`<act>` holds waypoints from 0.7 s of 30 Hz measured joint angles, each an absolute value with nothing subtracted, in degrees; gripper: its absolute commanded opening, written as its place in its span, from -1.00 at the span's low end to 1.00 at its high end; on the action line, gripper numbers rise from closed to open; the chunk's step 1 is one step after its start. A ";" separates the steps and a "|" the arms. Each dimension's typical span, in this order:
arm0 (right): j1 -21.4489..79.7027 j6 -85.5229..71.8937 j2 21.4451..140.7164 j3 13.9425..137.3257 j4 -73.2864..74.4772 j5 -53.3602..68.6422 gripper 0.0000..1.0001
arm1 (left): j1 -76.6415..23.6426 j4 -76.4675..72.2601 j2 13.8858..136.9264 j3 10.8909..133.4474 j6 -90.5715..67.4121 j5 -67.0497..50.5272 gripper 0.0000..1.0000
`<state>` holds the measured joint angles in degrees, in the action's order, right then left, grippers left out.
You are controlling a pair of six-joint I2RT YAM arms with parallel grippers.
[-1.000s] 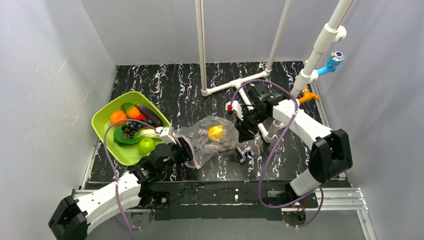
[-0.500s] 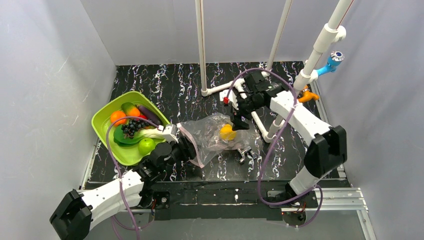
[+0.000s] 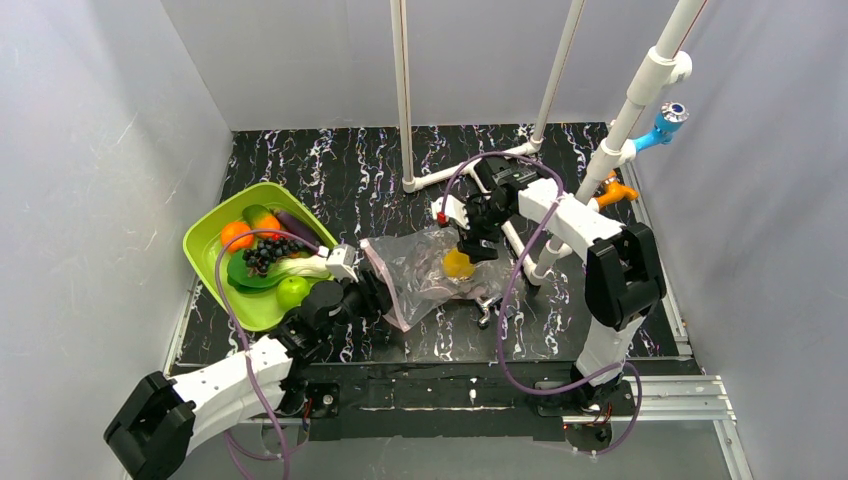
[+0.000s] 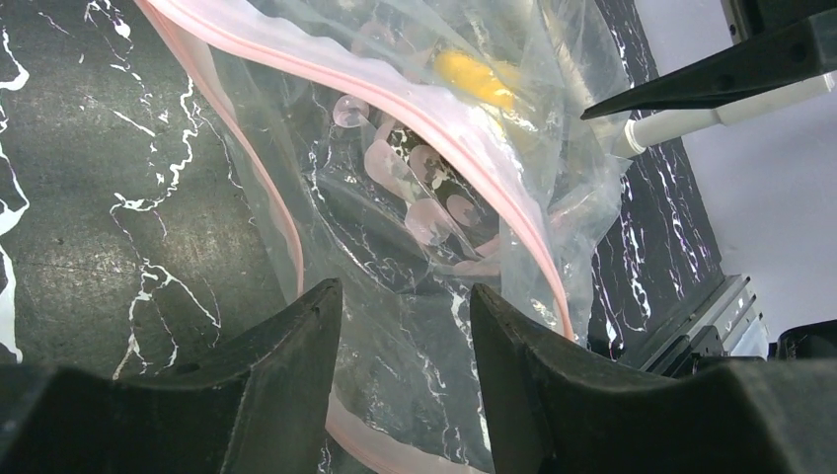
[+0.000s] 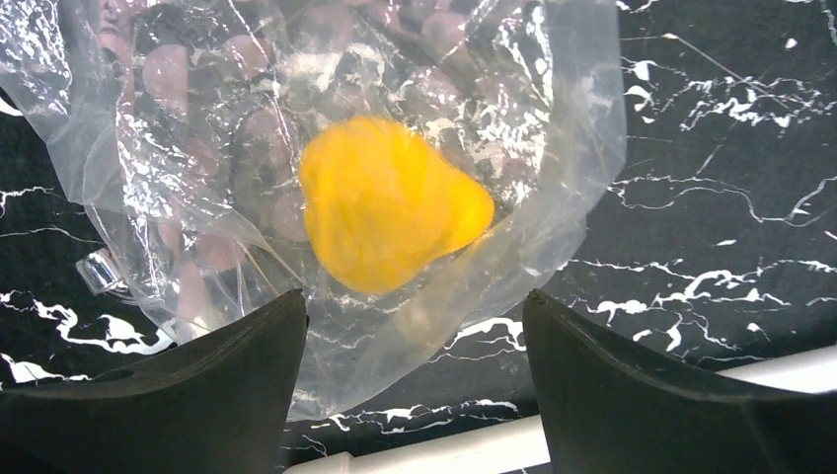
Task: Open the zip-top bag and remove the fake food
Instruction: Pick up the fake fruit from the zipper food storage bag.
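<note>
The clear zip-top bag [image 3: 420, 275] lies on the black marbled table with its pink zip strip [image 4: 464, 138] parted. The mouth gapes toward my left gripper [image 4: 407, 291]. That gripper is open, and the bag's lower lip lies flat between its fingers. A yellow lemon [image 5: 390, 202] sits inside the bag near its closed end. My right gripper [image 5: 415, 296] hovers over that end, open wide, straddling the bag's edge with nothing pinched. The lemon [image 3: 458, 263] lies just below the right gripper [image 3: 468, 240]. More fake food lies in the tray.
A lime-green tray [image 3: 205, 235] at the left holds an orange [image 3: 236, 233], an eggplant [image 3: 297, 228], a green fruit [image 3: 292, 290] and leafy greens. A small metal fitting [image 3: 487, 305] lies right of the bag. White pipes [image 3: 440, 178] run behind the bag and under my right gripper.
My right gripper has opened and moved left and back over the bag's closed end. The lemon has slid right inside the bag. The left gripper has barely moved at the mouth.
</note>
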<state>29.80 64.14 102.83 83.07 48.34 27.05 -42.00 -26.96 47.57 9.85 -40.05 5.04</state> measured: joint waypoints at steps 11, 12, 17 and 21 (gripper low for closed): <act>31.18 67.94 109.38 82.30 48.56 25.19 0.25 | -40.88 -29.67 52.49 9.85 -39.79 2.24 -0.06; 31.27 68.18 109.38 81.95 48.69 25.12 0.20 | -40.75 -30.22 53.17 9.85 -39.79 2.00 -0.06; 32.01 69.28 109.36 80.20 49.41 25.23 -0.17 | -40.23 -33.56 57.71 9.91 -39.86 0.69 -0.05; 33.52 69.73 109.38 79.66 50.09 25.52 -0.46 | -39.79 -36.10 61.65 10.37 -39.88 -1.10 0.08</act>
